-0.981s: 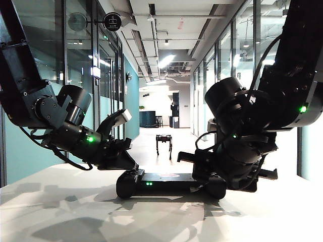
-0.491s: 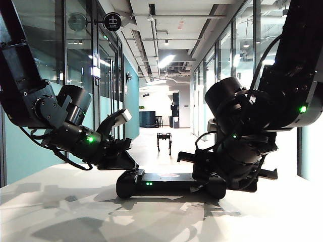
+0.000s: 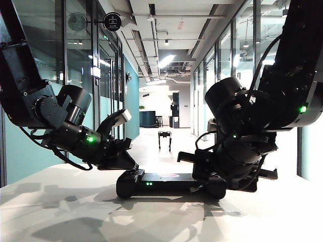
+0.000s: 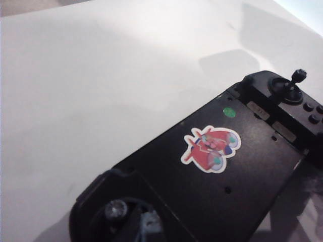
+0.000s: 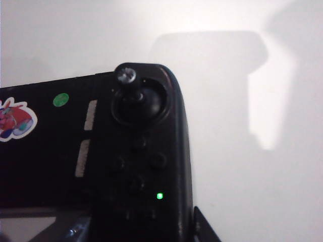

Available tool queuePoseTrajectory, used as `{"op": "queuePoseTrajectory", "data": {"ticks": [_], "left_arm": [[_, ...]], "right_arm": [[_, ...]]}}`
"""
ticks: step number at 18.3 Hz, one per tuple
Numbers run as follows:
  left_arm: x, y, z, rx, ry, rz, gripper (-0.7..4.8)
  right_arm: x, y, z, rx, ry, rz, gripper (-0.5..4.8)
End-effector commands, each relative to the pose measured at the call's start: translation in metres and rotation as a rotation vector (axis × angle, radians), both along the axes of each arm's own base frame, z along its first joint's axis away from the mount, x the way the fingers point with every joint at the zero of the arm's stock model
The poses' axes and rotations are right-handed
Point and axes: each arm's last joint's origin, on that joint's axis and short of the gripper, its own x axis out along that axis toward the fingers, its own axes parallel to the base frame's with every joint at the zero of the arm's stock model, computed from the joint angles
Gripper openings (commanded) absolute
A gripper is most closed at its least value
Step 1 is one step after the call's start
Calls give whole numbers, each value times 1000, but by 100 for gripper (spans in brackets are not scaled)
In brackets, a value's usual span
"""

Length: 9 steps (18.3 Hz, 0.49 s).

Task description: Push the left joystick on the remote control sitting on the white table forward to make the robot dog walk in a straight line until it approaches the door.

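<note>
My left gripper (image 3: 123, 151) sits low over the left end of the remote control (image 3: 169, 182), which lies flat on the white table (image 3: 70, 212), and at the edge of the left wrist view a pale fingertip (image 4: 149, 226) is right against the left joystick (image 4: 116, 209); its jaws are shut. My right gripper (image 3: 214, 176) rests at the controller's right end near the right joystick (image 5: 126, 78), and its jaws are open, though how wide I cannot tell. The robot dog (image 3: 164, 138) stands far down the corridor.

The wide black gamepad-style remote control (image 3: 169, 182) lies flat on the smooth white worktop (image 3: 75, 212), while the small black four-legged robot dog (image 3: 164, 138) stands far down the corridor
</note>
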Motion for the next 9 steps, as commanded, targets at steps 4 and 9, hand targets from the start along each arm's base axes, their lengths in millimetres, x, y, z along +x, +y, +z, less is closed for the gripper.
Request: {"op": "queuePoseTrajectory", "data": {"ticks": [4,9], "left_arm": [[1,1,4,-9,7,13,-5],[-10,4,33,10,114,30,-5]], "right_arm": [[2,1,4,16,-23,-2,206],[1,1,3,-28,-28,27,207]]}}
